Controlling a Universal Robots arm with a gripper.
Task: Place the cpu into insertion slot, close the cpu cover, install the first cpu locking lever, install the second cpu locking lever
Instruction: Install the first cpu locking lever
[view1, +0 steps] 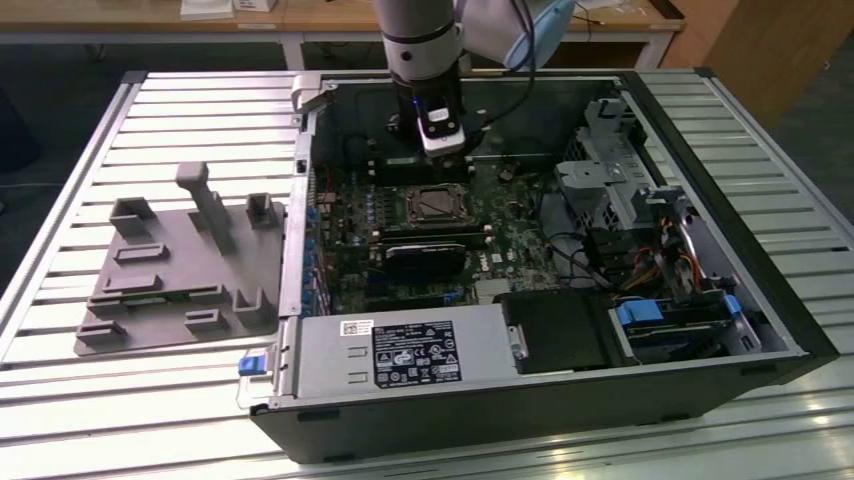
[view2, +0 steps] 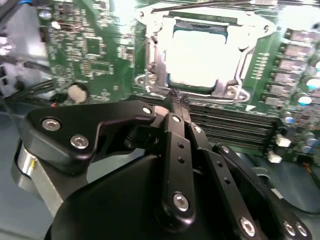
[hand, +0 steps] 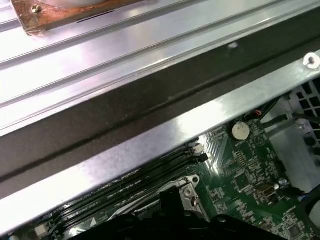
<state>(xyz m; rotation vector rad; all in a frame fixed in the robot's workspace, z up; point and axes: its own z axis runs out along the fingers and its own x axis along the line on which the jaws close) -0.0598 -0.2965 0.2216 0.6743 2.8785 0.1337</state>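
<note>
Exterior view: robot arm reaches down into an open computer case (view1: 747, 330) on a slatted table (view1: 80, 390). The gripper (view1: 445, 172) hangs just behind the socket (view1: 437, 205) on the green board.

Second wrist view: the gripper's (view2: 176, 100) black fingers (view2: 174, 131) are pressed together, holding nothing. Just beyond the tips lies the cpu (view2: 200, 55), pale silver, seated in the socket, w/ the metal cover (view2: 155, 65) down around it.

First wrist view: case edge (hand: 150, 145), memory slots (hand: 135, 182) & board.

One of each, counted.
One cpu (view2: 200, 55), one cpu cover (view2: 155, 60), one insertion slot (view1: 438, 204), one pincer (view2: 177, 107), one grey moulded tray (view1: 174, 270).
</note>
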